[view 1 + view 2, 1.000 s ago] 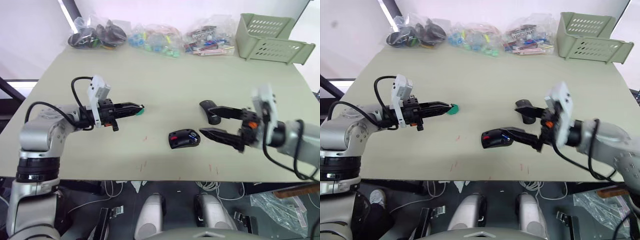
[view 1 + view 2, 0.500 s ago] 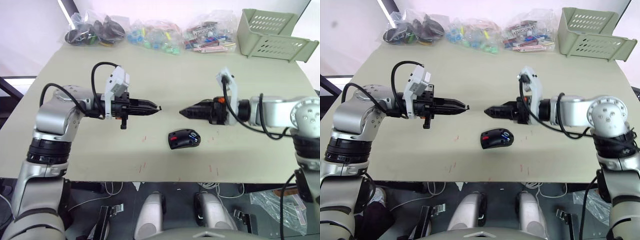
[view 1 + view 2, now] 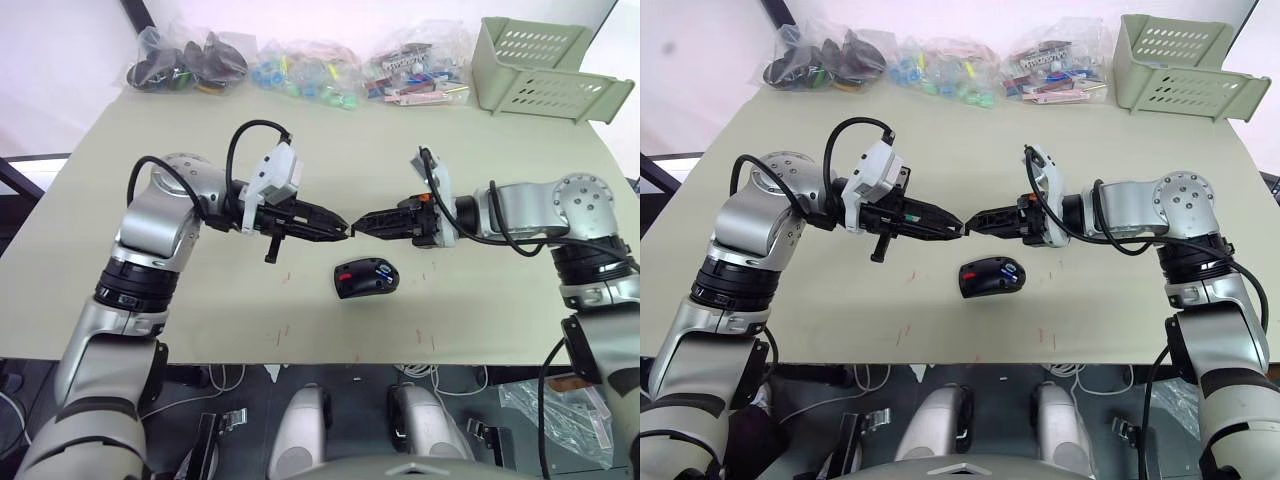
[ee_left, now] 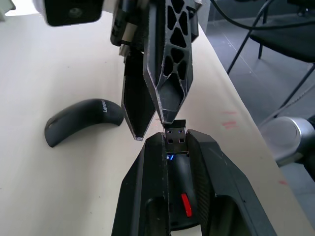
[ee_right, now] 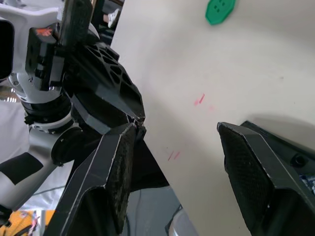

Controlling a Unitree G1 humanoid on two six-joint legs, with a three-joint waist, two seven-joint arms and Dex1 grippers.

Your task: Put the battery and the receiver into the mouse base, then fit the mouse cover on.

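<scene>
Gripper on the left: left gripper [image 3: 343, 231] is pinched on the receiver [image 4: 175, 136], which is held up off the table [image 3: 200, 320], its metal plug end poking out towards the other arm.
Gripper on the right: right gripper [image 3: 362, 224] sits tip to tip with it, fingers parted and not clamped on anything yet.
Risk: looks like a mid-air handover. Only a sliver of the receiver sticks out, so a slightly off bite or an early let-go could drop it onto the table.
Mouse base [image 3: 368, 277]: just nearer than the two tips, battery [image 3: 381, 269] already lying in it, so a falling receiver could bounce off it.
Mouse cover [image 4: 83, 122]: lying on the table near the right gripper.
Writing: pale lettering on the cover, looks like "Len...", rest not readable.
</scene>
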